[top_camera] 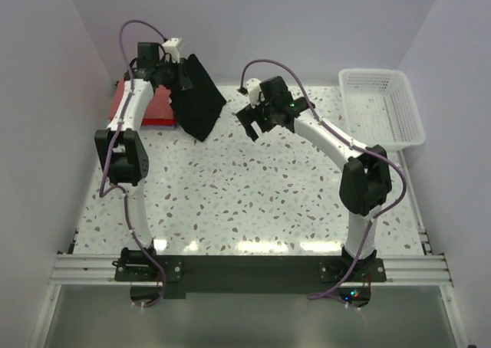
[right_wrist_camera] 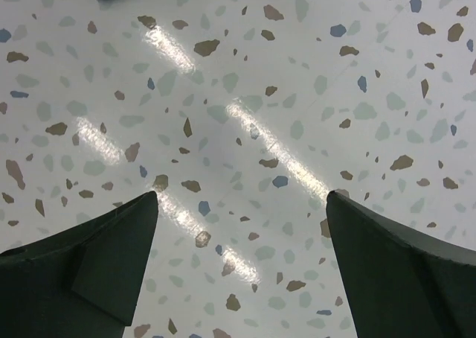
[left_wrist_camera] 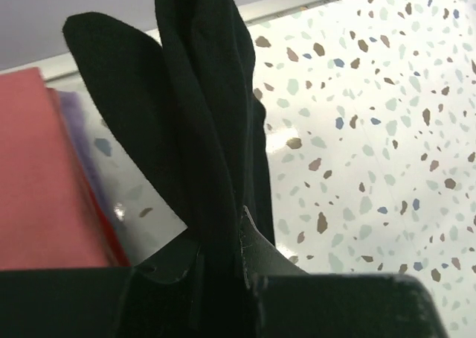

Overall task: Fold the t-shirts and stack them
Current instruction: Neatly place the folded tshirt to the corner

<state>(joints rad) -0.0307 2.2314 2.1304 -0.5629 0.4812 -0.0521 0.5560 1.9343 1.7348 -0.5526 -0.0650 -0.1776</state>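
Table: we see a speckled terrazzo table [top_camera: 253, 202] with both arms bolted at its near edge. Most of its middle shows bare in the top view.
Basket: a white lattice basket [top_camera: 374, 73] sits at the far right corner, well apart from all the cloth.
Black t-shirt: the black t-shirt [top_camera: 198, 103] hangs above the table at the far left. It is bunched into long folds, which the left wrist view [left_wrist_camera: 201, 129] shows draped away from the fingers.
Stack: coral-red t-shirts [top_camera: 157, 110] lie flat at the far left corner, just beside the hanging black one. In the left wrist view a thin purple-blue t-shirt [left_wrist_camera: 74, 122] shows in the pile.
Left gripper: the left gripper [top_camera: 178, 78] is pinched narrow on a gathered edge of the black t-shirt, the cloth filling the gap between its fingers.
Right gripper: the right gripper [top_camera: 249, 122] hovers over bare table with its jaws spread wide. The right wrist view [right_wrist_camera: 242, 263] shows only terrazzo between them.
Long axis: in the top view the black cloth runs from the left pinch down toward the near right. Its low tip is over the table between the stack and the right gripper.
Key relation: the black t-shirt lies to the right gripper's left, near but not touching. The left arm alone carries it, so we judge the right must reach leftward to take an edge.
Risk: we think one pinch lets the folds slump.
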